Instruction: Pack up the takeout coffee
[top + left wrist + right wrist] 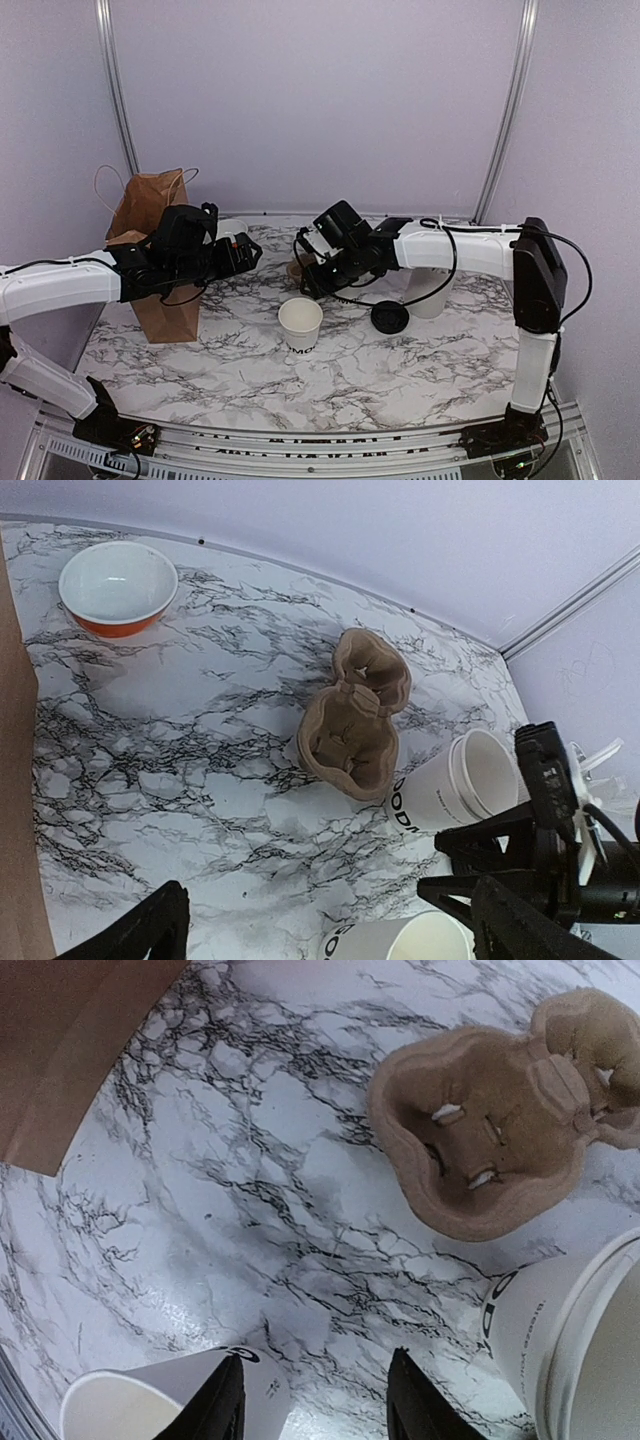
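Note:
The takeout coffee cup (300, 323) stands upright and uncovered near the middle of the marble table. Its round black lid (389, 317) lies flat to its right. My right gripper (308, 275) hovers just behind the cup, open, with only bare marble between its fingertips (315, 1405). In that wrist view the cup (150, 1400) sits just outside the left finger (215, 1405). My left gripper (245, 252) hangs wide open beside the paper bag, holding nothing. Its wrist view looks down on the cup (400, 940) far below.
A brown paper bag (160, 250) stands at the left. A brown pulp cup carrier (355, 715) lies behind the cup. A nested stack of white cups (460, 785) stands right of the carrier. An orange bowl (118, 587) sits at the back left.

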Action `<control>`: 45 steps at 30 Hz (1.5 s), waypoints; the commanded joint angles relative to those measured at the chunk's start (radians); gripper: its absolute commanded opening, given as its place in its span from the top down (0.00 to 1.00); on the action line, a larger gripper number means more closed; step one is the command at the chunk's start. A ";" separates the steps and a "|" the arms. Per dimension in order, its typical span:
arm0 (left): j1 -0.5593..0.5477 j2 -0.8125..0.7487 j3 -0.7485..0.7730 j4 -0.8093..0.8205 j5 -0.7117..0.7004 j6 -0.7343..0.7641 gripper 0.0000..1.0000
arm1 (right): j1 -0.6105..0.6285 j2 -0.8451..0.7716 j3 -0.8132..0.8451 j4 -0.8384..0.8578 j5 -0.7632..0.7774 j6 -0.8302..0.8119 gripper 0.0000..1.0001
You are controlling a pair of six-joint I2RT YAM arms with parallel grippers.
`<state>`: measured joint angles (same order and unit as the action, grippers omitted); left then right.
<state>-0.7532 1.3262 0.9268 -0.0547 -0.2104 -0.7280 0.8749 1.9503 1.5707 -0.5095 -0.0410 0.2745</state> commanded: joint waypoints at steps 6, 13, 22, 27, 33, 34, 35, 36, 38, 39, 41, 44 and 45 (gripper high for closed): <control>0.006 -0.018 0.003 -0.007 0.005 0.013 0.01 | -0.100 0.060 -0.028 0.102 0.025 0.055 0.53; 0.006 -0.011 0.007 -0.007 0.003 0.015 0.01 | -0.127 0.086 -0.027 0.103 0.117 0.045 0.53; 0.006 -0.005 0.015 -0.011 0.008 0.021 0.01 | -0.154 0.098 -0.022 0.085 0.208 0.026 0.53; 0.006 -0.002 0.016 -0.011 0.016 0.026 0.01 | -0.146 0.058 -0.027 0.071 0.176 0.014 0.51; 0.006 0.014 0.032 -0.007 0.036 0.040 0.01 | -0.103 -0.021 -0.057 0.034 0.181 0.018 0.49; 0.006 0.015 0.033 -0.005 0.040 0.041 0.01 | -0.097 -0.036 -0.067 0.029 0.185 0.022 0.49; 0.006 0.017 0.034 -0.002 0.041 0.042 0.01 | -0.088 -0.055 -0.080 0.025 0.186 0.026 0.49; 0.006 0.017 0.035 -0.001 0.042 0.043 0.01 | -0.081 -0.071 -0.095 0.019 0.187 0.032 0.49; 0.006 0.017 0.035 0.006 0.048 0.048 0.01 | -0.069 -0.100 -0.125 0.010 0.190 0.043 0.49; 0.006 0.017 0.034 0.010 0.052 0.053 0.01 | -0.061 -0.115 -0.141 0.004 0.193 0.049 0.49; 0.006 0.013 0.031 0.022 0.057 0.062 0.01 | -0.051 -0.152 -0.173 -0.007 0.201 0.064 0.49; 0.006 0.005 0.026 0.039 0.060 0.081 0.01 | -0.046 -0.198 -0.235 -0.021 0.209 0.087 0.51; 0.005 0.002 0.025 0.043 0.061 0.085 0.01 | -0.045 -0.213 -0.253 -0.024 0.214 0.092 0.52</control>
<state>-0.7532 1.3388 0.9302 -0.0483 -0.1638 -0.6804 0.8219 1.7947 1.3685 -0.4892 0.1448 0.3264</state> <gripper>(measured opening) 0.993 0.492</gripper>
